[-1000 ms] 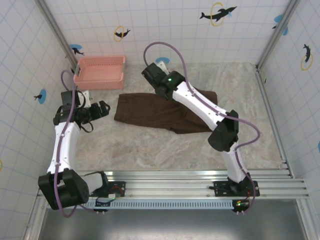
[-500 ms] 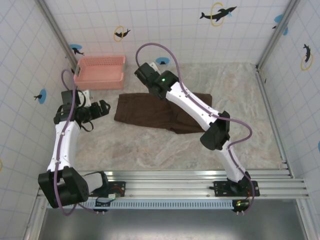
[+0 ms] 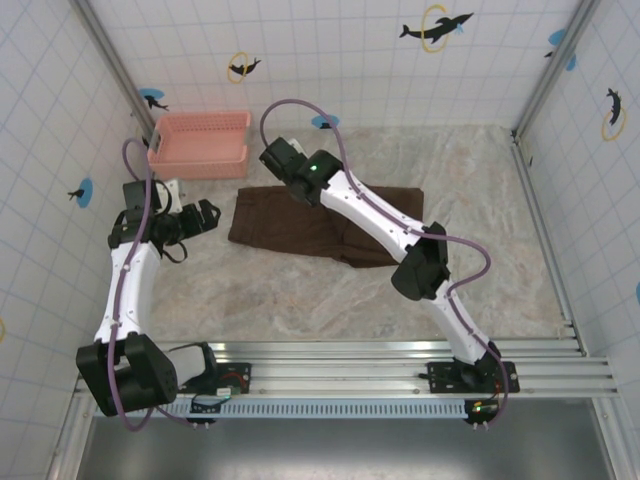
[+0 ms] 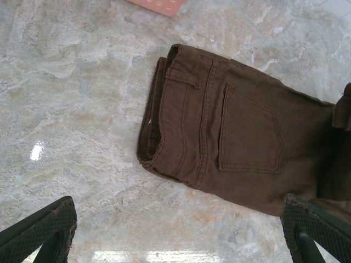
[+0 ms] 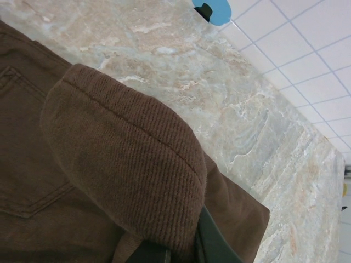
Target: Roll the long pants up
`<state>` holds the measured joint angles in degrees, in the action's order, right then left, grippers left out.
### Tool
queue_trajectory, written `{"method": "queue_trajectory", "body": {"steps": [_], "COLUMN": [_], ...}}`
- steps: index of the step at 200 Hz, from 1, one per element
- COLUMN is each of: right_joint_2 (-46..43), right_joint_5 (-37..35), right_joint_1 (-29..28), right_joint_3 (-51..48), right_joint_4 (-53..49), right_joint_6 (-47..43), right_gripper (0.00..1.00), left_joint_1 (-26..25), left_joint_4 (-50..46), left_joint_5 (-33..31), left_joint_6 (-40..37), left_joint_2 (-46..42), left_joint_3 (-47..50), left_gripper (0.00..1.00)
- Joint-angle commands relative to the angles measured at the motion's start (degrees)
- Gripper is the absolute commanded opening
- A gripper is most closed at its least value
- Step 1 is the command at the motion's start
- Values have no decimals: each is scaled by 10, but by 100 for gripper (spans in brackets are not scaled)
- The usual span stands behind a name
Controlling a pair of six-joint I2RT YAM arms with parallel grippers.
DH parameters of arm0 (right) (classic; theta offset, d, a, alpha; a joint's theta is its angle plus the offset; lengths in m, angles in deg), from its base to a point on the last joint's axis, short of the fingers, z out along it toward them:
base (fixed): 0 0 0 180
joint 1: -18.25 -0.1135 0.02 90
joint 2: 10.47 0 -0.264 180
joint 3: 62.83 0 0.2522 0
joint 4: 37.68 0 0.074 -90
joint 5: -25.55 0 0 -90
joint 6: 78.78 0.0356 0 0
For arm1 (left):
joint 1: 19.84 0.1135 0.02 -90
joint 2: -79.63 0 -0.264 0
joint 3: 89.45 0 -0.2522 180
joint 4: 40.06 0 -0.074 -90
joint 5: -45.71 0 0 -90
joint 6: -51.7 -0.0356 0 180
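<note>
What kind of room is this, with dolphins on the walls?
Likely a robot practice booth, not a home. White tiled walls with dolphin stickers box in a marble-look table, the left arm and right arm are bolted to a metal rail, and brown long pants lie near a pink basket.

The long pants [image 3: 275,222] are lying flat across the middle of the top view. They're dark brown and plain, looking folded into one strip that's running left to right and dipping a bit toward the right. The waistband is sitting at the left end, with a back pocket and belt loop facing up. In the right wrist view, one end of the fabric is humping up and curling over the flat part, taking up the lower left.
</note>
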<state>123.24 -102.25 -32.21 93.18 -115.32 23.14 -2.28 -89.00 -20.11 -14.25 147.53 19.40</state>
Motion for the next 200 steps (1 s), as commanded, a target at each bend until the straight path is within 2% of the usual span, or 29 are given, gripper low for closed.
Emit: {"method": "queue_trajectory", "body": {"steps": [1, 116, 200], "right_joint_2": [-14, -18, -94], "right_joint_5": [4, -2, -21], "right_joint_1": [-5, -10, -21], "right_joint_3": [20, 35, -11], "right_joint_4": [26, 33, 26], "right_joint_6": [-8, -29, -36], "right_gripper": [0, 0, 0], "left_joint_1": [-2, -2, -3], "left_joint_4": [6, 6, -2], "left_joint_5": [9, 4, 0], "left_joint_6": [7, 7, 3], "left_joint_2": [-3, -16, -20], "left_joint_3": [8, 24, 25], "left_gripper": [97, 97, 97]}}
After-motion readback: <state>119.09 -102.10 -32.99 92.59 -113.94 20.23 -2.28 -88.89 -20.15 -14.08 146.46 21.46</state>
